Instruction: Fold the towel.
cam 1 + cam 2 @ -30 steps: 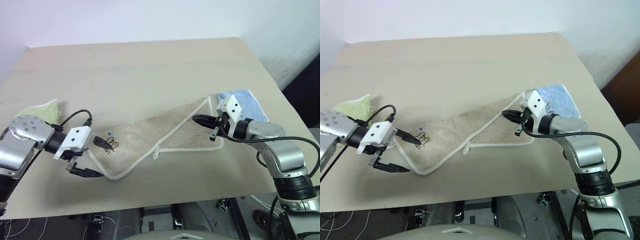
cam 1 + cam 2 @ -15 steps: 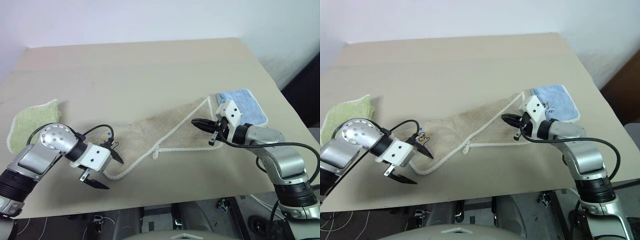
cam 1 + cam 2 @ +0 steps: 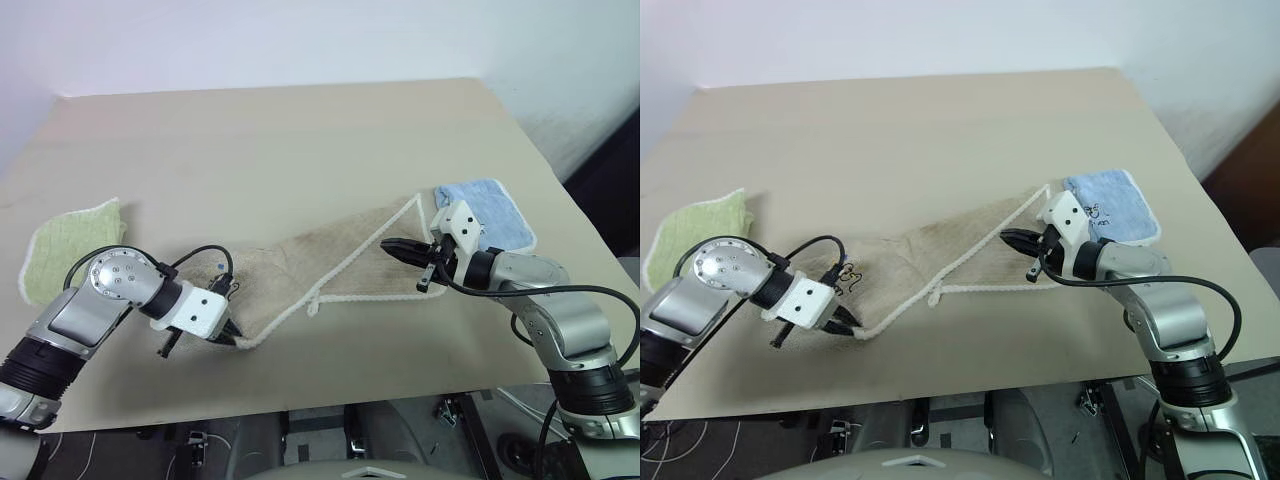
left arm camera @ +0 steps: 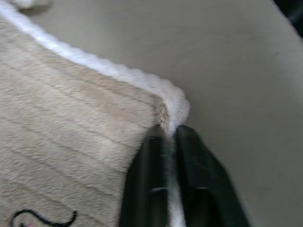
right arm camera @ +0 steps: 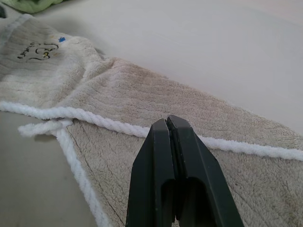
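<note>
Left pincer [image 4: 168,142] clamps the towel [image 3: 330,255] corner cord — right pincer [image 5: 168,124] hovers pressed together.

A beige-tan towel [image 3: 330,265] is seen, ribbed in fine lines, edged in white cord [image 3: 360,296], with dark lettering [image 5: 37,50] and a tiny blue tag [image 5: 61,39]. A light green towel [image 3: 62,246] and a light blue towel [image 3: 490,208] are laid on the pale tan table [image 3: 280,140]. Black fingers [image 5: 176,156] are shown on both grippers.
</note>
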Robot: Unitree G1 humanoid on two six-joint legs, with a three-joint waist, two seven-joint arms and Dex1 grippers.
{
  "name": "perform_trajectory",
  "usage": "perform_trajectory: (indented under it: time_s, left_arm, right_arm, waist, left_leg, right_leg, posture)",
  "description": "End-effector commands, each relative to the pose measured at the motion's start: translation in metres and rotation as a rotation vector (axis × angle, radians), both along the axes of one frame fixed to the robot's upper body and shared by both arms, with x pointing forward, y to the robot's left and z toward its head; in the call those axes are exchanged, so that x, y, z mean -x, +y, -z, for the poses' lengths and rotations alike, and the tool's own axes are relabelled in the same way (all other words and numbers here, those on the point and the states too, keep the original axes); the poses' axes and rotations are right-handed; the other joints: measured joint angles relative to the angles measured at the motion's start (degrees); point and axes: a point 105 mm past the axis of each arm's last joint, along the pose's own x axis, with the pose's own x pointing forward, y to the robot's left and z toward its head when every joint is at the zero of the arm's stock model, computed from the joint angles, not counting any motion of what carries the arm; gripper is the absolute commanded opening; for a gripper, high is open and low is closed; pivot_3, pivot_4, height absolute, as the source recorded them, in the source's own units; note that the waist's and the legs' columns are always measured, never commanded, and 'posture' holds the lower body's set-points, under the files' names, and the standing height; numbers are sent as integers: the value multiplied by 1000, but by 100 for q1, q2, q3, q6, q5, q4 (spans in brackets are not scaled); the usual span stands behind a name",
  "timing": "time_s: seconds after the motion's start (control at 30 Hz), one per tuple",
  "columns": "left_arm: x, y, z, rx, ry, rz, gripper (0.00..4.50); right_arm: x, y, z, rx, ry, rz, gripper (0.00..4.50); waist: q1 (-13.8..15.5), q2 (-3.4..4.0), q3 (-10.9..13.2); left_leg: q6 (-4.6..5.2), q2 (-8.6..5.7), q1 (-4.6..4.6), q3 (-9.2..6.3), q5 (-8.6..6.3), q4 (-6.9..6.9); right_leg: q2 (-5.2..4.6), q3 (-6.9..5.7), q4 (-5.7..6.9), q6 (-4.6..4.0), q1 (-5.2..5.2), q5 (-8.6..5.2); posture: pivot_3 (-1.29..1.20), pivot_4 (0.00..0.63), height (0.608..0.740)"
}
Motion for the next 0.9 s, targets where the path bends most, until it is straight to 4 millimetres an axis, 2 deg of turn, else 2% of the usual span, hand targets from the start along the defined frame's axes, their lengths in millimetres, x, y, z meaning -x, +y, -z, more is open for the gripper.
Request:
perform_trajectory:
  time_s: [0.03,0.2,0.3,0.4,0.5,0.7,0.9]
  left_arm:
    - [-4,7,-1,-8,-5,-52,59]
    - [-17,8,-26,136,1,-197,59]
    - [-26,24,-49,213,4,-336,59]
    - [-25,34,-54,220,11,-389,59]
    - [-24,50,-50,177,-14,-432,0]
    - [-21,54,-46,191,-26,-467,0]
    - [-17,59,-42,200,-28,-501,0]
  right_arm:
    - [1,3,-15,-11,-63,-19,0]
    - [-17,-8,-25,45,-163,66,0]
    - [-41,-27,-29,243,-298,128,0]
    - [-53,-34,-29,331,-348,115,0]
    - [-68,-40,-25,448,-394,92,592]
    - [-90,-44,-19,720,-585,-2,2467]
    - [-110,-48,-15,890,-693,-24,2467]
  waist:
    - [3,0,0]
    - [-10,0,0]
    - [-20,0,2]
    - [-25,-1,2]
    - [-31,0,2]
    - [-43,0,3]
    - [-51,-1,3]
  left_leg:
    - [0,0,0,0,0,-1]
    - [1,0,-3,-1,0,3]
    - [1,-1,-4,1,1,5]
    - [2,-5,-5,11,1,2]
    - [8,-6,-4,20,-3,-8]
    - [11,-3,-9,45,-5,-9]
    - [18,-4,-8,101,-9,-5]
  right_leg:
    - [0,0,0,0,0,0]
    - [1,0,2,0,-4,2]
    - [5,-1,2,3,-8,4]
    - [5,3,2,5,-14,4]
    - [5,6,1,9,-19,5]
    - [7,29,4,10,-36,6]
    - [6,94,18,25,-65,16]
  posture:
    - [0,150,740]
    - [0,150,740]
    - [0,150,740]
    - [0,150,740]
    - [0,150,740]
    - [0,150,740]
    - [0,150,740]
